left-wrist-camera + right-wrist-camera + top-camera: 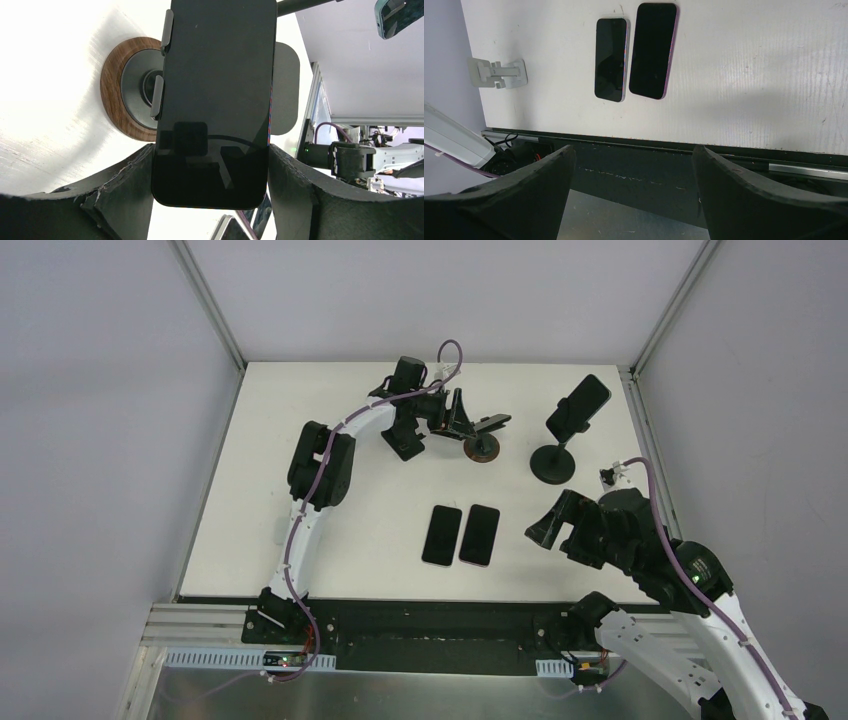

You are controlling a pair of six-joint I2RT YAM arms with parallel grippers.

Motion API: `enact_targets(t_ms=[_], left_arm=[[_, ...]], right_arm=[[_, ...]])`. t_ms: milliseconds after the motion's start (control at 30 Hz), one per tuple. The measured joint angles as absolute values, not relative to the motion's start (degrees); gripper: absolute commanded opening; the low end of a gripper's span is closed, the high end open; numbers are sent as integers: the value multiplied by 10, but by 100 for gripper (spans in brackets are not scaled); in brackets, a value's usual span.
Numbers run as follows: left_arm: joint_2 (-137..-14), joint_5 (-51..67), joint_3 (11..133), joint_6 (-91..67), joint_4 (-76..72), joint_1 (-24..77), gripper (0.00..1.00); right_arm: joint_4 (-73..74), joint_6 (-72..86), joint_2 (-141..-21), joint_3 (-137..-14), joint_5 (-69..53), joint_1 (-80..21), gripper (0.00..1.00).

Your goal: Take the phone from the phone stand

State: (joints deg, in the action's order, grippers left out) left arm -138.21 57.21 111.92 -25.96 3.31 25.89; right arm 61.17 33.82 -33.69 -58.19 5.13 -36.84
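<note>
Two loose phones: flat and side by side on the tabletop, ahead of the right claw; no part in the step in hand, as far as I can judge.
Right claw: fingers wide apart, nothing between them, hanging over the right part of the tabletop.
Left claw: fingers closed against both long edges of the phone, at its lower end.
Phone: between the left claw's fingers, its upper part beyond the fingertips, gripped by the side clips of the phone stand.
Progress: grip made; lift-out not yet done.
Left to do: draw the phone free of the clips, probably upward, then set it down.
Room: bare tabletop to the left claw's left, past the stand; a second stand, carrying its own phone, is off to that claw's right, well apart.
Edges: the clips hug one long edge just ahead of the left finger, so there is little slack there.
</note>
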Motion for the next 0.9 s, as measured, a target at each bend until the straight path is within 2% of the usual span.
enact_targets(t_ms=[33,67,700,900], left_arm=[[-1382,572,1119,-260,33,259,2],[-1382,571,1120,-260,33,259,0],[-1305,496,1156,-292,52,250,0],[-1198,437,1072,-288,52,247,0]], right_arm=[[612,338,-337,-582,51,-368,89],[612,338,-337,-582,51,-368,89],[612,338,-333,-582,51,-368,89],[611,338,-334,-582,51,-368,89]])
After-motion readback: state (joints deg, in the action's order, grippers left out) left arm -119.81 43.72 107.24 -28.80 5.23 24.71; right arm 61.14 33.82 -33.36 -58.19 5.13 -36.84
